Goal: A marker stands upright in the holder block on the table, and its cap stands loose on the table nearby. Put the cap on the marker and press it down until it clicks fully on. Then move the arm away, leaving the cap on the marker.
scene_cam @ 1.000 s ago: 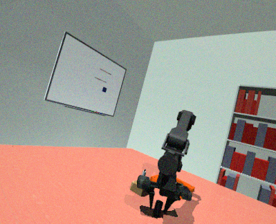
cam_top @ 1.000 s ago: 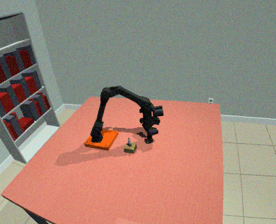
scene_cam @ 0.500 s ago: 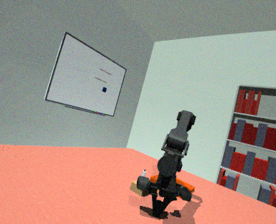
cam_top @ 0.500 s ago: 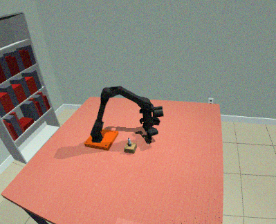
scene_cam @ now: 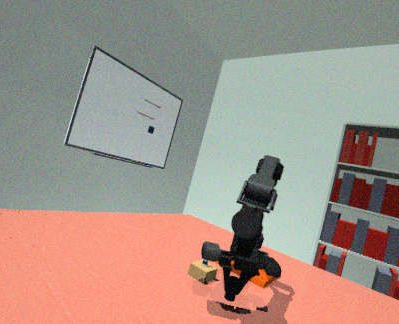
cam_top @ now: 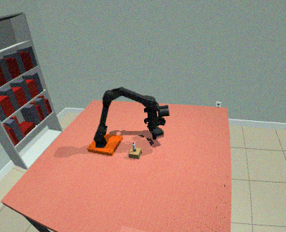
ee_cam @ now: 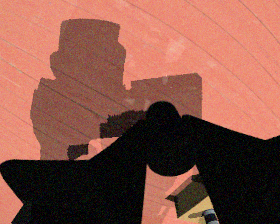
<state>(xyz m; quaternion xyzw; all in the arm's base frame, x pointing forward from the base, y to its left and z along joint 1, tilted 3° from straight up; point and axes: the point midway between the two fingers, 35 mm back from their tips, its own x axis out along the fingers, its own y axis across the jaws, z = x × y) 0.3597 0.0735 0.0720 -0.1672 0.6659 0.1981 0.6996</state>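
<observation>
The marker [cam_top: 133, 146] [scene_cam: 205, 263] [ee_cam: 210, 216] stands upright in the tan holder block [cam_top: 134, 155] [scene_cam: 201, 272] [ee_cam: 192, 203], its pale upper part bare. My gripper [cam_top: 154, 138] [scene_cam: 230, 295] [ee_cam: 164, 123] is shut on the dark cap [ee_cam: 171, 159], which shows as a black rounded shape between the fingertips in the wrist view. The fingertips hang a little above the table, apart from their shadow, and off to the side of the block. In the top view the cap is too dark and small to make out.
The orange base plate [cam_top: 113, 144] [scene_cam: 263, 278] of the arm is close to the holder block. The red table [cam_top: 174, 186] [scene_cam: 83, 270] carries the arm's shadows. A bookshelf [cam_top: 41, 143] [scene_cam: 333, 185] and a wall whiteboard [scene_cam: 118, 100] stand beyond the table.
</observation>
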